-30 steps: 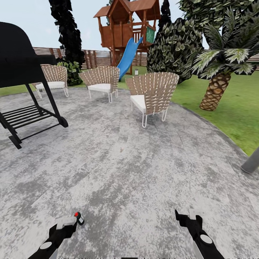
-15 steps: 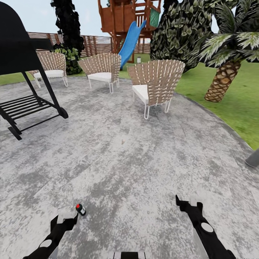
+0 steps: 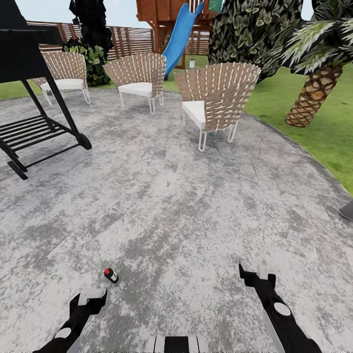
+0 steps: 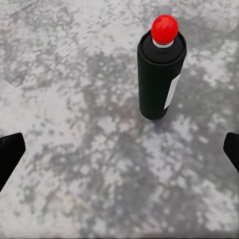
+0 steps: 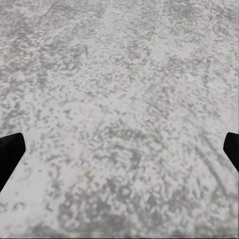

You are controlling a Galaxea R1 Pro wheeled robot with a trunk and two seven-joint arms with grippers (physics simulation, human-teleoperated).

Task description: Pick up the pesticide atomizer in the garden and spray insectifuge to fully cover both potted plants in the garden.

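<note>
The pesticide atomizer (image 3: 111,275), a small black can with a red cap, stands upright on the grey paved patio (image 3: 186,215), near the robot and just beyond the left gripper (image 3: 88,300). It is not held. The left wrist view shows the can (image 4: 160,74) ahead of the jaws, which are spread wide with the fingertips at the frame edges and nothing between them. The right gripper (image 3: 255,280) hangs over bare paving, its jaws likewise wide apart and empty.

Risks, as judged from here:
- The can is narrow and tall for its base, so a finger touching it off-centre during the approach would likely tip it, and it could roll on the paving.
- It sits slightly to the right of the left gripper's line, so a straight advance may miss or clip it.
- Closing on the red cap rather than the body could give a poor hold.

View differences: the head view gives the setting, with three wicker chairs (image 3: 215,100), a black barbecue grill (image 3: 29,83), a palm (image 3: 314,93) on the lawn at right, and a blue slide (image 3: 179,37) far off. The left wrist view alone resolves a pale label on the can's side. No potted plants are seen.
</note>
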